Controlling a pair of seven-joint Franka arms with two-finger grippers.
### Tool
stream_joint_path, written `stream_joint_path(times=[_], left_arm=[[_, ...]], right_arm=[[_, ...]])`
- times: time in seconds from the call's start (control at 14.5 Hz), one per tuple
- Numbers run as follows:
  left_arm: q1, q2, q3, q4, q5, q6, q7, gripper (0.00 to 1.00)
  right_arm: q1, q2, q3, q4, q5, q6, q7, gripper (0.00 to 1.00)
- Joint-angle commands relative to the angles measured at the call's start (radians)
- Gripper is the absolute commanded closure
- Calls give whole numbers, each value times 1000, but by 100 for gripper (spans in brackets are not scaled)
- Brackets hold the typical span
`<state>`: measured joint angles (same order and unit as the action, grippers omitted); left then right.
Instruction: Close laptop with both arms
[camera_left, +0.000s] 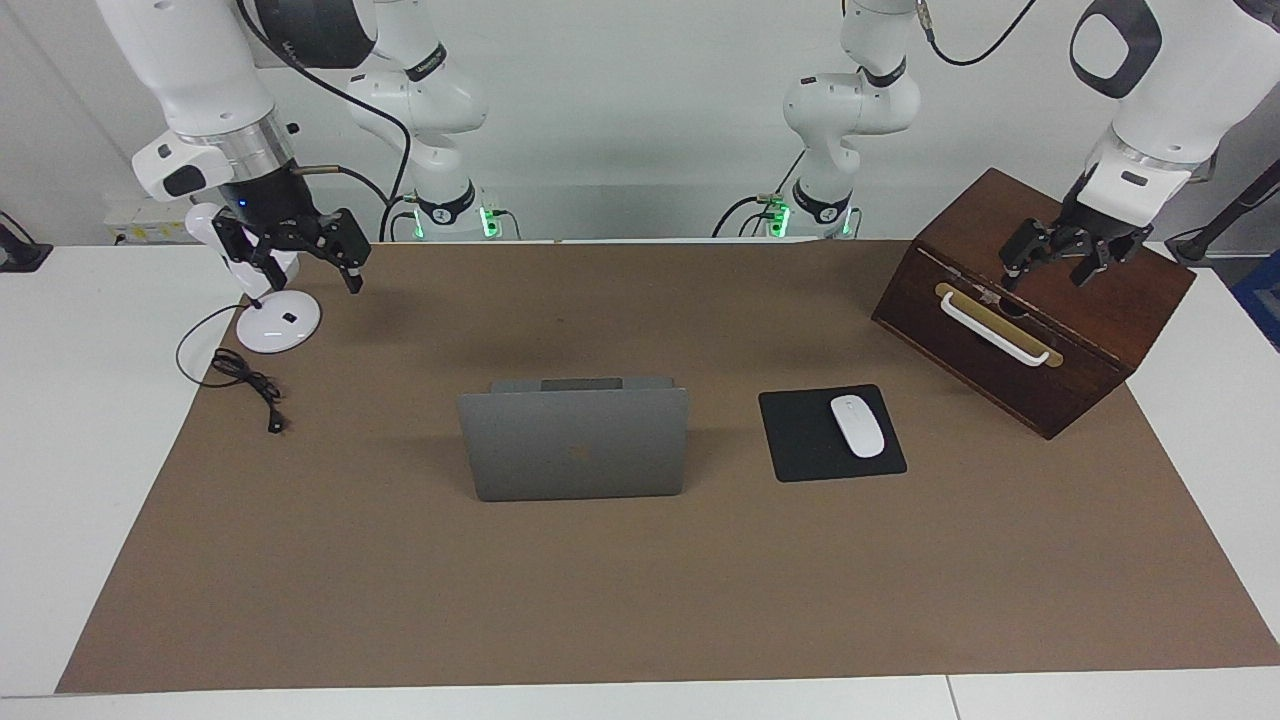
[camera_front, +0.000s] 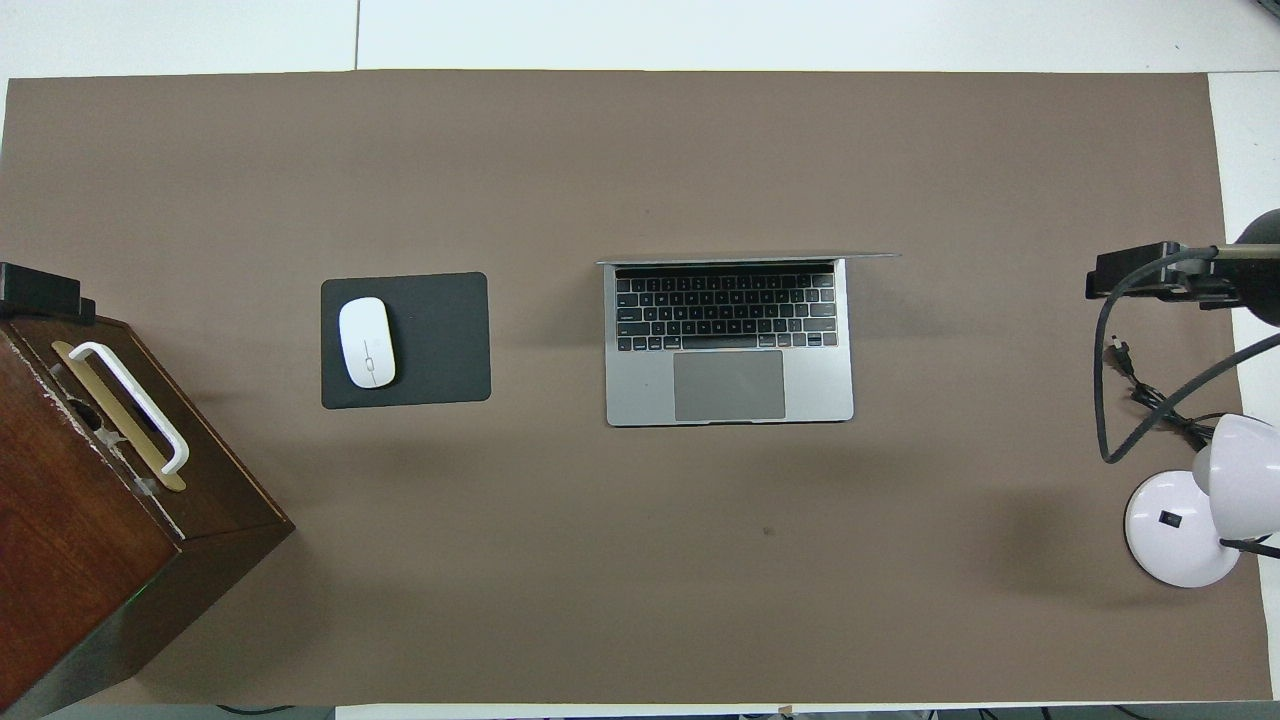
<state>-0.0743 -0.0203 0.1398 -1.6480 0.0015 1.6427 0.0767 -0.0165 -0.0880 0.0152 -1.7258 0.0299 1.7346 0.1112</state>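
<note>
My laptop (camera_left: 575, 440) stands open mid-mat, lid upright, beside the mouse pad (camera_left: 830, 433). My right gripper (camera_left: 300, 250) hangs with fingers apart beside the desk lamp (camera_left: 277, 322) at one mat corner; my left gripper (camera_left: 1060, 255), also spread, hovers over the wooden box (camera_left: 1040, 340). Uneven pushes could skid the laptop, or slam the lid.

Brown mat (camera_left: 640, 600) covers white table (camera_left: 80, 450). Black mouse pad (camera_left: 800, 445) with white mouse (camera_left: 857, 426) on it, toward the end with wooden box (camera_left: 1090, 300). Box has white handle (camera_left: 993, 330) on its front. At the other end, white lamp (camera_left: 278, 322), black cable (camera_left: 245, 378) just beside its base.
</note>
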Motion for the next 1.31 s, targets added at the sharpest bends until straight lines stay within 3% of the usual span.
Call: stream_joint_path(times=[0.0, 1.24], left_arm=[[-7, 0, 7, 14, -14, 0, -12, 0], [-13, -3, 7, 10, -12, 2, -12, 0]], right_arm=[[-11, -29, 3, -28, -2, -9, -16, 0], [-22, -29, -1, -26, -51, -18, -19, 0]])
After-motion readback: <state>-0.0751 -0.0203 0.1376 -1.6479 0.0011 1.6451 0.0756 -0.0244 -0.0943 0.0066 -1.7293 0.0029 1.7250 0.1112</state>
